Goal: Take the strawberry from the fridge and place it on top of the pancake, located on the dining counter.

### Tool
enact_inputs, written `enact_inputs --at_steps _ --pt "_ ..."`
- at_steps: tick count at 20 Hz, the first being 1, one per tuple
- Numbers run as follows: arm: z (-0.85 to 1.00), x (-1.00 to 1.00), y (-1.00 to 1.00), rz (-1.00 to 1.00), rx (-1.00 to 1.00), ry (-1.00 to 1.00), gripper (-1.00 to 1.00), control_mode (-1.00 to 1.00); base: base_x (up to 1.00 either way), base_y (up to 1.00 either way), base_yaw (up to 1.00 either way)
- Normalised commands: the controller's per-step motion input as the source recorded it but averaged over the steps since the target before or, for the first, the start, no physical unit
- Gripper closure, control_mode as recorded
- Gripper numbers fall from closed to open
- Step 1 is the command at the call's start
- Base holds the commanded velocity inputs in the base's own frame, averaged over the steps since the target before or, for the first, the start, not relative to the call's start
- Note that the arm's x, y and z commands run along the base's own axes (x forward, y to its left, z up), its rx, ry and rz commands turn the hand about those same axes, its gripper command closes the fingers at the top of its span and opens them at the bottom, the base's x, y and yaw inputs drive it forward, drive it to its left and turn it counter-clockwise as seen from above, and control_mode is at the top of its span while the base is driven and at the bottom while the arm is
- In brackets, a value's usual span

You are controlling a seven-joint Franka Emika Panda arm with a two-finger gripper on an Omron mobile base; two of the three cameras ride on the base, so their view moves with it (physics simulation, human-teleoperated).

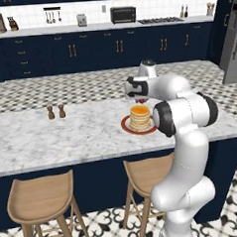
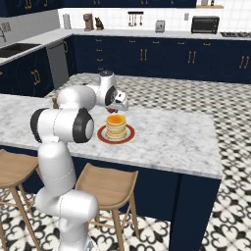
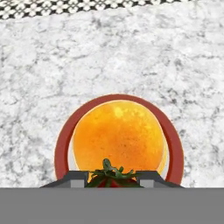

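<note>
The pancake [image 1: 140, 117] [image 2: 115, 126] [image 3: 119, 133] is a golden stack on a red-rimmed plate [image 3: 63, 141], which rests on the marble dining counter [image 1: 67, 133] [image 2: 171, 132]. My gripper [image 1: 141, 100] [image 2: 116, 110] [image 3: 112, 177] hangs just above the stack, pointing down. It is shut on the strawberry [image 3: 112, 173], whose green leaves show between the two dark fingertips [image 3: 75, 177], over the stack's near edge in the hand view. The grey fridge [image 1: 233, 49] stands at the far right.
Two small brown shakers [image 1: 56, 112] stand on the dining counter left of the plate. Wooden stools [image 1: 41, 197] [image 1: 148, 173] [image 2: 105, 186] line its near side. The back-wall counter [image 1: 85, 27] carries a toaster oven [image 1: 123, 14] and other appliances.
</note>
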Motion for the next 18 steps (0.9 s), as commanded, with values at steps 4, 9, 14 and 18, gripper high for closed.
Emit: enact_inputs --at_steps 4,9,14,18 --pt "-0.34 0.09 0.0 0.0 0.0 0.0 1.0 -1.0 0.0 0.0 0.0" --pt "-0.18 0.02 0.0 0.0 0.0 0.0 1.0 -1.0 0.0 0.0 0.0" --pt "-0.01 0.0 -0.01 0.0 0.0 -0.01 1.0 -1.0 0.0 0.0 0.0" --pt "-0.01 0.0 -0.04 0.0 0.0 -0.03 1.0 -1.0 0.0 0.0 0.0"
